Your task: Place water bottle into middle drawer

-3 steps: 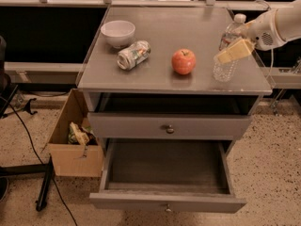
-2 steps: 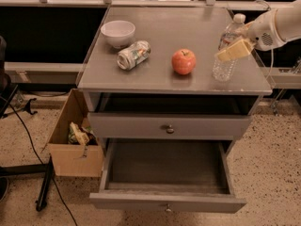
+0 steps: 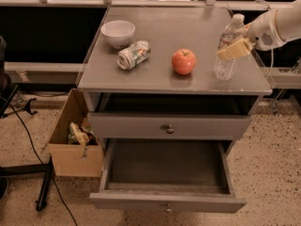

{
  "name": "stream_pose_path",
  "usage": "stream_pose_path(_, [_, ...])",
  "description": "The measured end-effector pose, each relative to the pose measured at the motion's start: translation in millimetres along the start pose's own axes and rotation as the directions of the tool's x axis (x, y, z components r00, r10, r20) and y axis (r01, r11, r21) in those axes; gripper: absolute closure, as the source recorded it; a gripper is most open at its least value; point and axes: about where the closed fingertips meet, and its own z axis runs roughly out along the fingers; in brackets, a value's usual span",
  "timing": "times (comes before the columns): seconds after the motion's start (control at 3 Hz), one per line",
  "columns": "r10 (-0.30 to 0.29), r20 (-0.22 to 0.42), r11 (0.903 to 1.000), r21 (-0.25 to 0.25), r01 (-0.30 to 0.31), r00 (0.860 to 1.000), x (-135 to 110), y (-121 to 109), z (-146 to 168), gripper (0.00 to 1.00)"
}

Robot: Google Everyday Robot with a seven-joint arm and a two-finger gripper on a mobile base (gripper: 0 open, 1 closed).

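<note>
camera view | gripper at the bench's right edge, clamped round the water bottle's upper body | bottle upright on the top near the front-right corner, right of the apple | middle drawer pulled open below the front edge

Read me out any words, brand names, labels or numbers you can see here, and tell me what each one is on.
No text here can be read.
Small clear ribbed plastic water bottle at the right edge of the grey tabletop, with the robot's gripper against it: label band, too blurred.
Crushed silver can: print, too blurred.
Brown cardboard box on the floor: wrappers inside, too blurred.
</note>
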Motion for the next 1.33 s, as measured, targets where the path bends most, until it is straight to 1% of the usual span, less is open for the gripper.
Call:
stream_pose_path(0.33, [0.000,0.000,1.0000,0.000,0.000,1.000,0.0,0.0,0.0,1.00])
stream_pose_path(0.67, [-0.010,0.010,0.9992,-0.038,0.010,1.000,-4.4,9.1,-11.3,1.00])
stream_pose_path(1.0, [-0.026,0.016,0.9964,-0.080,0.027,1.000,-13.4,29.7,-40.8,1.00])
stream_pose_path(1.33, [-0.016,0.017,0.9957,-0.091,0.018,1.000,-14.7,47.8,-67.2,1.00])
